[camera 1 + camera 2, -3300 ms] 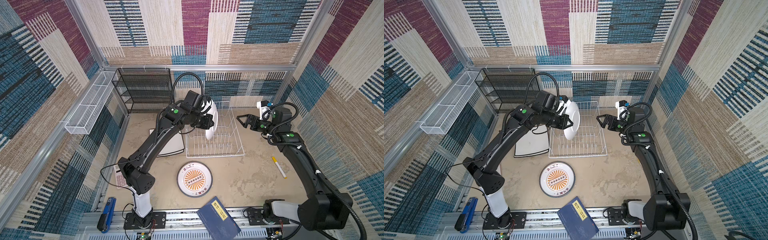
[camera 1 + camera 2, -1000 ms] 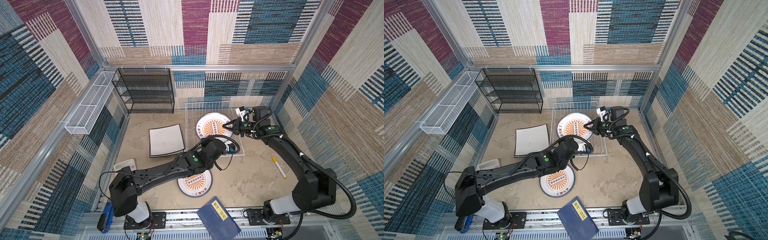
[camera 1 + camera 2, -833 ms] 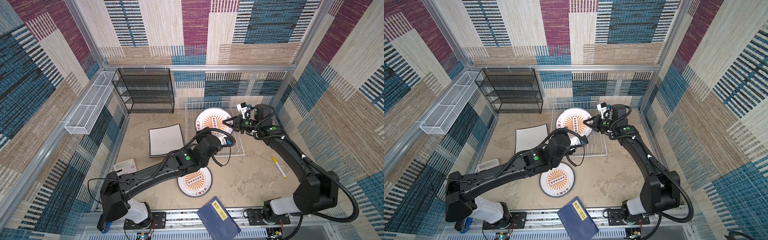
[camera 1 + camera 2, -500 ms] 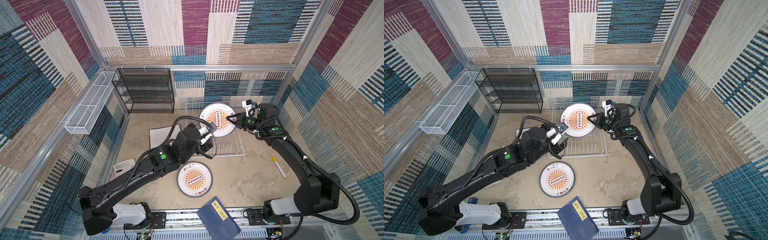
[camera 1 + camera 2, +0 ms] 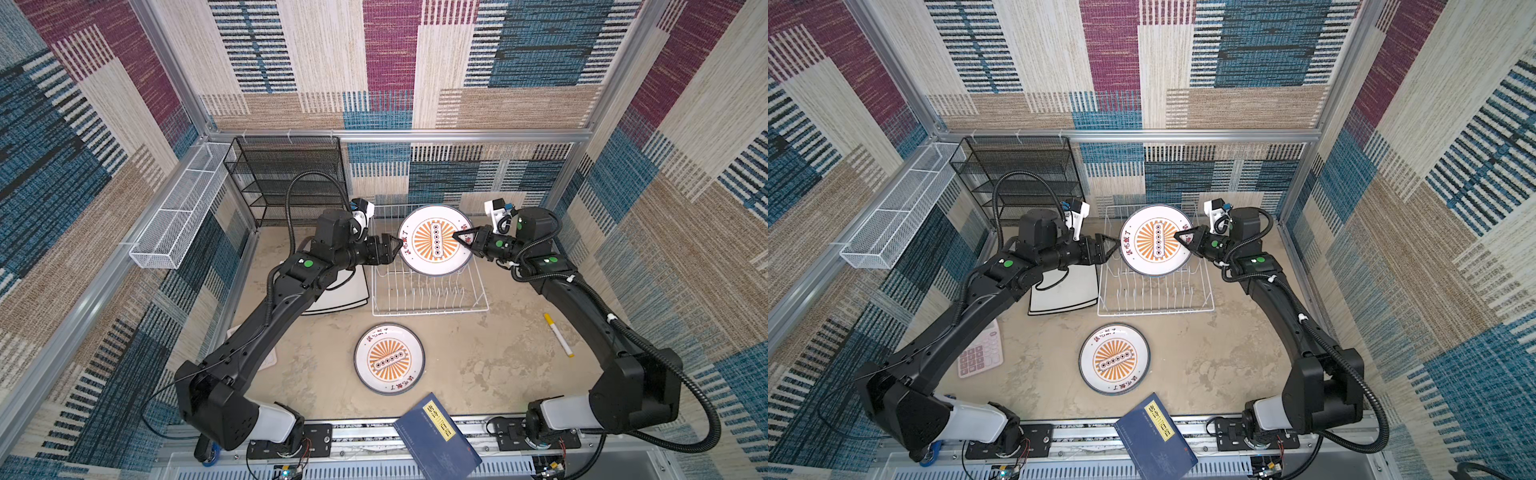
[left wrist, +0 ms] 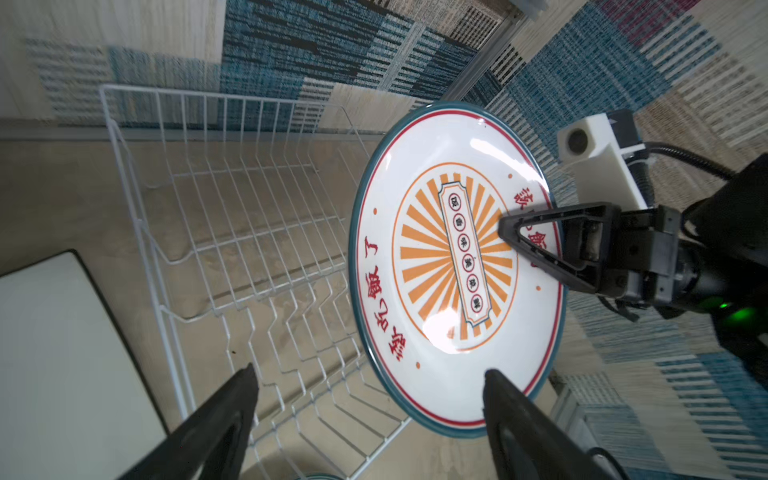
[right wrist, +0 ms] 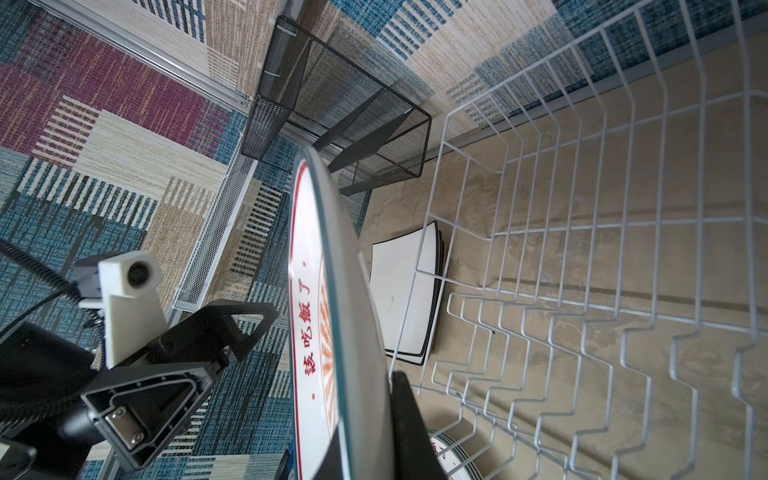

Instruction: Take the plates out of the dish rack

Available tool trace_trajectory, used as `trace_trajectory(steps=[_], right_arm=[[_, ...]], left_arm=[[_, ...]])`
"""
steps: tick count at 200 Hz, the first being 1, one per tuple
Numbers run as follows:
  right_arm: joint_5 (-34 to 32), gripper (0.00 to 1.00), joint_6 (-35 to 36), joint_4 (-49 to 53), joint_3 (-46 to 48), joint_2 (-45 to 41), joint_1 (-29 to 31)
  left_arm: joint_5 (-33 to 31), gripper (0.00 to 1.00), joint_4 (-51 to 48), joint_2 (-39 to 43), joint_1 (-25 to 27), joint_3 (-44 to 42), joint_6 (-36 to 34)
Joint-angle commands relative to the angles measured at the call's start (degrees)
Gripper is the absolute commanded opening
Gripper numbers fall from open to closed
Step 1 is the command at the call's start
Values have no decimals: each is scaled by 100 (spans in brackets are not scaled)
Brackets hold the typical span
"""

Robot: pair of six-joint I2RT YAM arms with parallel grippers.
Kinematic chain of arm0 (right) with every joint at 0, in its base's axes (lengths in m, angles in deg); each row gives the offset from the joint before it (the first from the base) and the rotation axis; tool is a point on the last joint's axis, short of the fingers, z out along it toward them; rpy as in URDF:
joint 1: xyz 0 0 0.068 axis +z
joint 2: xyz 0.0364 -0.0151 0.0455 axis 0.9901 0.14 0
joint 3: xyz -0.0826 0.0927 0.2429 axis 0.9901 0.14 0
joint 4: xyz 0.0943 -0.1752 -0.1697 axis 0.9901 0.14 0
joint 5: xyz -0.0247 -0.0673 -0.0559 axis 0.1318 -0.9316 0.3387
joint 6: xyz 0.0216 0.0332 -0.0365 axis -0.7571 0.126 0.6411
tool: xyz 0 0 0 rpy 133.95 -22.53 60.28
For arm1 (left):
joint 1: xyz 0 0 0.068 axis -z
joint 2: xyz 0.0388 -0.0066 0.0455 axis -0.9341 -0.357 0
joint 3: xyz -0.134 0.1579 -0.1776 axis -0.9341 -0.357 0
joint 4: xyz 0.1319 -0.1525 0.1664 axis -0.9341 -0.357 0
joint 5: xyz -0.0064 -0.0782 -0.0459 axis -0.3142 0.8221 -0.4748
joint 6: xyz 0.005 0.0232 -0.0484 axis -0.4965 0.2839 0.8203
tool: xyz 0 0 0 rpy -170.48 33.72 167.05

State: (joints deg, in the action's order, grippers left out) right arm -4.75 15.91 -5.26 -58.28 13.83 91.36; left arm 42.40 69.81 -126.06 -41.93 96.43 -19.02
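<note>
both top views: right gripper (image 5: 457, 237) clamped tight on plate (image 5: 434, 255) at its right rim, plate up over rack (image 5: 428, 298). left gripper (image 5: 1111, 247) spread wide at plate's left rim; contact unclear.
left wrist: fingers (image 6: 232, 407) far apart, plate (image 6: 453, 257) rim by one of them.
right wrist: plate (image 7: 332, 291) edge-on, finger (image 7: 405, 419) against its back.

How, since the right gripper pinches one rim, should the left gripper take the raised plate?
By the free rim of the plate, opposite the right gripper, coming from the left. It hangs tilted above the rack, so open jaws can straddle that thin rim.
</note>
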Motion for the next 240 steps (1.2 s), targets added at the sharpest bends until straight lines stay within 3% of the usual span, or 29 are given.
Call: trace_trajectory(steps=[1, 45, 111, 163, 203, 231, 240], right_arm=[[327, 0, 85, -346, -17, 60, -5], [520, 0, 138, -260, -46, 210, -1], [799, 0, 41, -451, -24, 350, -5], [809, 8, 181, -306, -60, 369, -1], [635, 16, 410, -100, -177, 352, -1], [147, 32, 795, 100, -170, 115, -1], [-94, 41, 988, 196, -158, -14, -1]], left_arm=[[961, 85, 642, -321, -95, 151, 871], [1838, 62, 1020, -1110, -98, 479, 1323], [2146, 27, 1125, -1320, -97, 437, 1377], [2139, 0, 1111, -1263, -97, 376, 1418], [2065, 0, 1006, -1093, -112, 294, 1385], [2053, 0, 1006, -875, -161, 173, 1475], [2006, 0, 964, -775, -185, 140, 1473]])
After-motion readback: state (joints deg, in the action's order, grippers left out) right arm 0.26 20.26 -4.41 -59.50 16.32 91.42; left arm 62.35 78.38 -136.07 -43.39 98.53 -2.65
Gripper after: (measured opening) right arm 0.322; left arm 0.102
